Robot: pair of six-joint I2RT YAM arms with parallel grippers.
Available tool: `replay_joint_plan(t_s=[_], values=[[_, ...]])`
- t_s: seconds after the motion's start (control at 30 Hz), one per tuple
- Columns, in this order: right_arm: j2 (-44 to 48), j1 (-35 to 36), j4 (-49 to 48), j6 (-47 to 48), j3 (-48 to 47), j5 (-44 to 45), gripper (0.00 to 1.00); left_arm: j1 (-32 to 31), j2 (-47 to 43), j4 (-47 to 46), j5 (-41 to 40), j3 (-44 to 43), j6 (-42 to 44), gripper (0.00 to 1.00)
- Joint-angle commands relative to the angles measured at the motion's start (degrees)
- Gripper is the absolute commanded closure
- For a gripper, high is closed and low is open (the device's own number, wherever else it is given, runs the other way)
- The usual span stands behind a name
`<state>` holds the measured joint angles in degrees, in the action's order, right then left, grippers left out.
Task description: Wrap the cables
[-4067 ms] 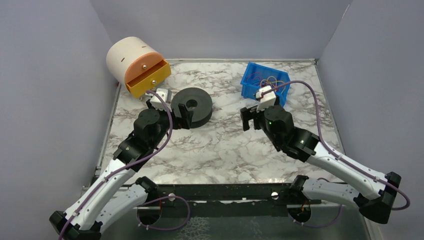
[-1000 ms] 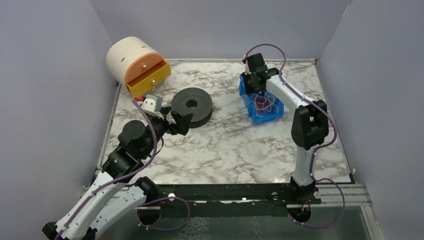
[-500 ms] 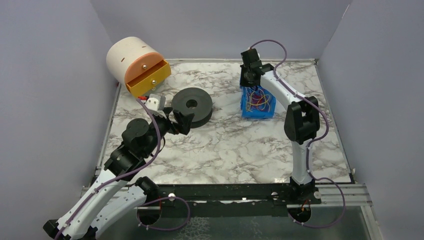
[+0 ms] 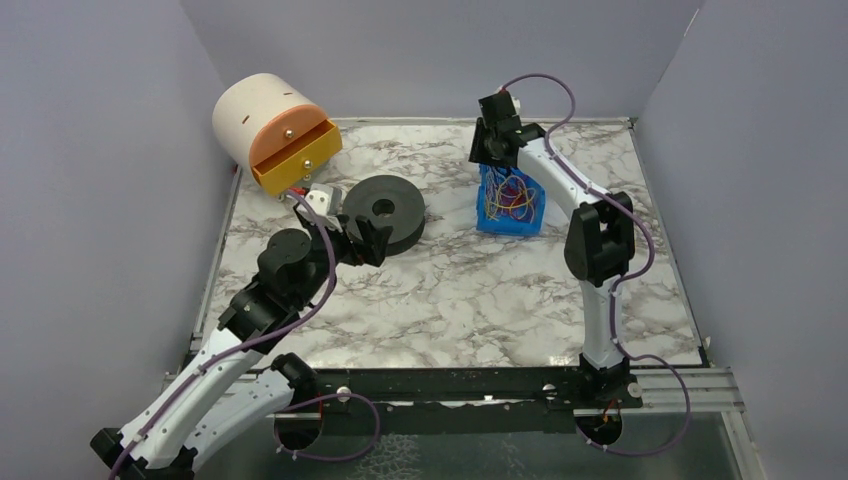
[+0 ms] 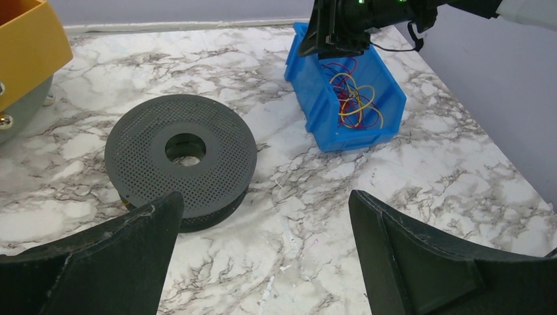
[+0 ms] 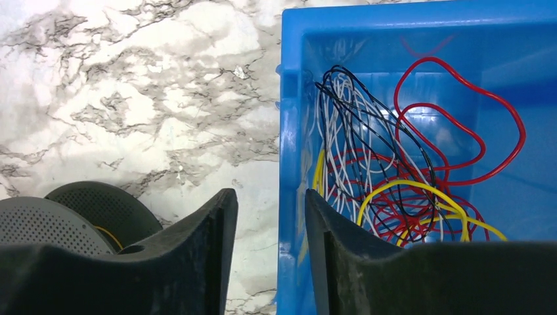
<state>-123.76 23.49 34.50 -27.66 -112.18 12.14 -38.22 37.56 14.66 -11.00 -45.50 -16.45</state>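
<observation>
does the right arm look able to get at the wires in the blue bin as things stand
Probably yes. The right gripper is at the blue bin and the wires lie uncovered beside it. Its jaws are astride the bin's wall and already opening.

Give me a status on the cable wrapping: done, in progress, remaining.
Done: nothing wrapped that I can see; the cables lie tangled in the blue bin. In hand: the right end effector sits at the bin's rim, fingers astride its wall, holding no cable; the left end effector is open and empty, facing the black spool. Left: pick out each cable and wrap it.
</observation>
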Motion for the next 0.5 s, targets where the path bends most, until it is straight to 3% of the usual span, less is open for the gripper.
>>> replay_joint_plan(t_s=[0.0, 0.17, 0.47], values=[[3.2, 0.4, -1.2, 0.4, -1.2, 0.0, 0.49, 0.2, 1.8, -0.7, -1.3, 0.4, 1.1, 0.01], [12.4, 0.4, -4.4, 2.8, 6.1, 0.1, 0.39, 0.2, 5.6, -0.3, -1.1, -0.3, 1.7, 0.01], [35.7, 0.4, -14.5, 4.1, 32.8, -6.1, 0.29, 0.2, 15.0, 2.0, 0.1, -6.0, 2.2, 0.01]])
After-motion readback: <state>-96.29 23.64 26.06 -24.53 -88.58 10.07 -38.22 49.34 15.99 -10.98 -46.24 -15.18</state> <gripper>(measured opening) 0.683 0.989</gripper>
